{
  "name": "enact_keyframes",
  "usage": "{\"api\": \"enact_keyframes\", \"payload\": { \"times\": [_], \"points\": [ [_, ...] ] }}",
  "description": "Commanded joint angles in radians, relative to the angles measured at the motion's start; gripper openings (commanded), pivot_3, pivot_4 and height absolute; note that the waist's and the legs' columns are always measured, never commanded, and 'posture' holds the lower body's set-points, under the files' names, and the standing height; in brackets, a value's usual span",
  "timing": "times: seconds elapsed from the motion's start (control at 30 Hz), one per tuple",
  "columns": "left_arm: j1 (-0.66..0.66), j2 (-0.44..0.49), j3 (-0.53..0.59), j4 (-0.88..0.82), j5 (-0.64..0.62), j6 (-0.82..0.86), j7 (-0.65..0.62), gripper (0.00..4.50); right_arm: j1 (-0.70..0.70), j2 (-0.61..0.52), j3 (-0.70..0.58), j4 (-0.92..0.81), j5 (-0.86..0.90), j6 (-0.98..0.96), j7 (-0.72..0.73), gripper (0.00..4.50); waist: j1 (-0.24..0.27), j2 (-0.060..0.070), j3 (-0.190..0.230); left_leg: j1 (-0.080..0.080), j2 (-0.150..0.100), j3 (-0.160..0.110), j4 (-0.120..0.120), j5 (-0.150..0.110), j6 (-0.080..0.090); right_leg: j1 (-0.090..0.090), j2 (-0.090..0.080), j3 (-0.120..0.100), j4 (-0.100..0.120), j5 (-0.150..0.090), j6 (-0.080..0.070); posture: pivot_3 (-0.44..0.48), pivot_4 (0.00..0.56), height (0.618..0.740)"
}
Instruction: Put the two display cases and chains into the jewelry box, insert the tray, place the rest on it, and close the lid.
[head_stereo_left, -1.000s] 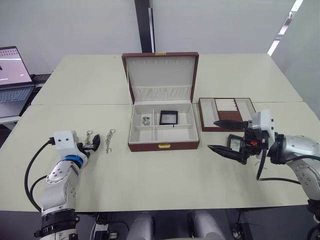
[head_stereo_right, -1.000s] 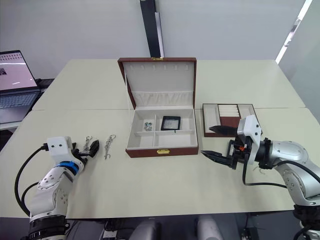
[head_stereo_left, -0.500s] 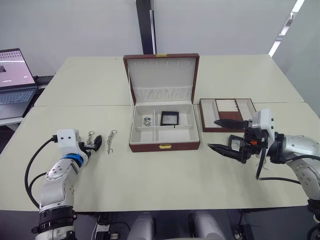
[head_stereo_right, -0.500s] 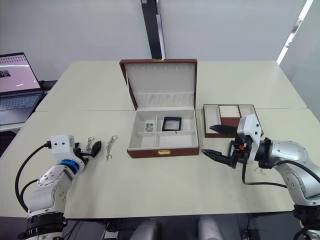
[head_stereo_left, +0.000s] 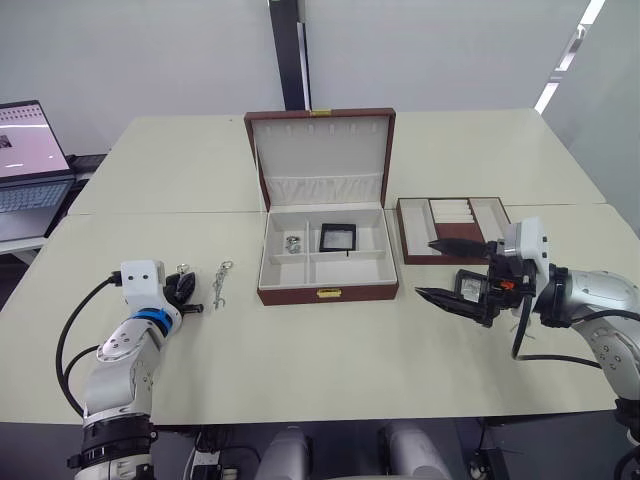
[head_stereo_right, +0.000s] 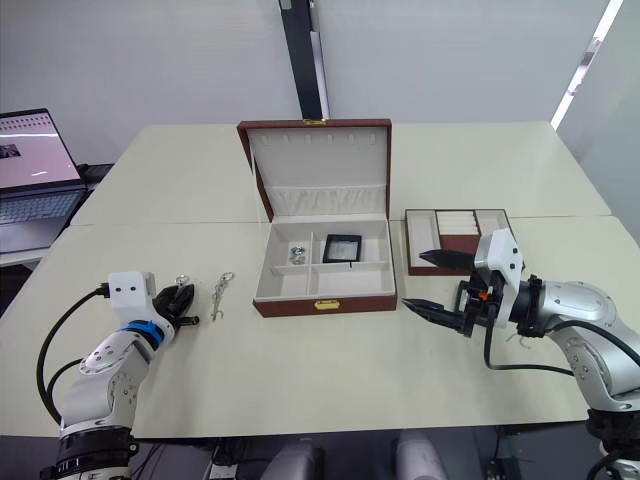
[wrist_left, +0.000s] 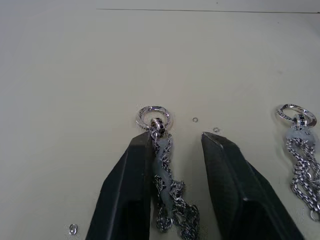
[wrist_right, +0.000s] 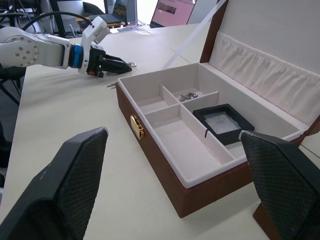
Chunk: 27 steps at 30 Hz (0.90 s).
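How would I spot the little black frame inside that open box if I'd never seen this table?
Find the open reddish-brown jewelry box mid-table, its lid raised. In its cream lining, look at the rear compartment on the robot's right: the display case lies there, square, black, clear-windowed. The compartment beside it holds only a silvery chain heap.

Left claw (wrist_left: 176, 145) now forward and low, astride a chain (wrist_left: 161, 165).

Lots of bare worktop (head_stereo_left: 320, 350) across the lower middle, only a silvery chain between the left arm and the jewelry box (head_stereo_left: 328, 255). The lid (head_stereo_left: 322, 155) stands up and walls off the back. The tray (head_stereo_left: 452, 226) sits just right of the box, laptop (head_stereo_left: 30, 150) far left.
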Motion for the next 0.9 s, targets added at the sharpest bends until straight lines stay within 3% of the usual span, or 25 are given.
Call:
{"api": "enact_keyframes", "payload": {
  "times": [0.03, 0.1, 0.57, 0.9],
  "points": [
    [0.033, -0.018, -0.007, 0.034, 0.004, 0.036, 0.012, 0.34, -0.013, -0.011, -0.021, -0.007, 0.0, -0.003, 0.008, 4.5, 0.0, 0.0, 0.0, 0.0, 0.0, 0.0, 0.0, 0.0, 0.0, 0.0, 0.0, 0.0, 0.0, 0.0, 0.0, 0.0, 0.15, 0.74],
    [0.033, -0.024, 0.0, 0.036, -0.001, 0.038, 0.016, 0.08, -0.014, -0.012, -0.021, -0.008, 0.0, -0.001, 0.008, 4.5, 0.0, 0.001, -0.001, 0.0, 0.0, 0.0, 0.0, 0.0, 0.0, 0.0, 0.0, 0.0, 0.0, 0.0, 0.0, 0.0, 0.15, 0.74],
    [-0.005, -0.074, 0.088, -0.029, -0.098, -0.032, 0.029, 0.08, -0.045, -0.01, -0.03, 0.002, 0.015, 0.003, 0.02, 4.5, 0.0, 0.001, -0.001, 0.0, 0.0, 0.0, 0.0, 0.0, 0.0, 0.0, 0.0, 0.0, -0.001, 0.0, 0.0, 0.0, 0.15, 0.74],
    [-0.027, -0.063, 0.047, -0.314, -0.223, 0.069, -0.022, 0.08, -0.049, -0.022, -0.093, -0.07, 0.095, 0.067, 0.002, 4.5, 0.003, -0.007, 0.003, -0.002, 0.0, -0.002, 0.0, 0.0, 0.0, 0.0, 0.0, -0.002, -0.002, 0.0, 0.0, 0.0, 0.15, 0.74]
  ]
}}
